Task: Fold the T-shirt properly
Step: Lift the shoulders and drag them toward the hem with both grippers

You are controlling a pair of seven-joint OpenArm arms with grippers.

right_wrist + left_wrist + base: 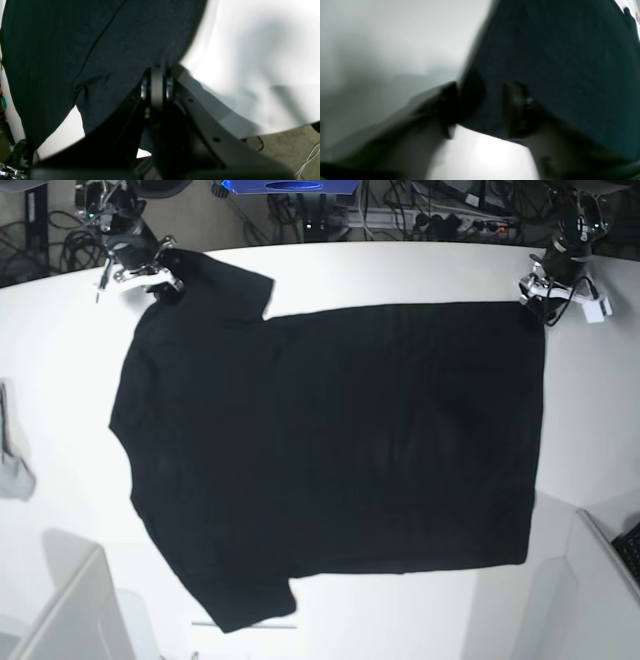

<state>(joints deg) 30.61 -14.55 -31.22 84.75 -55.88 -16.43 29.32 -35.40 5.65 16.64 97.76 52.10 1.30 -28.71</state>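
Base view: whole T-shirt [330,450] spread flat on white table [60,350], grey cloth [12,470] near its edge, well away from both grippers. Wrist views: only corners. Right gripper [157,75] pressed together, pinching cloth at shoulder. Left gripper [482,100] partly spread, fingers [516,110] astride hem corner, blurred; grip on T-shirt cannot be told.

A large plain black T-shirt [330,450] lies spread flat across the white tabletop, sleeves toward the left, hem to the right, its cloth smooth with few wrinkles.
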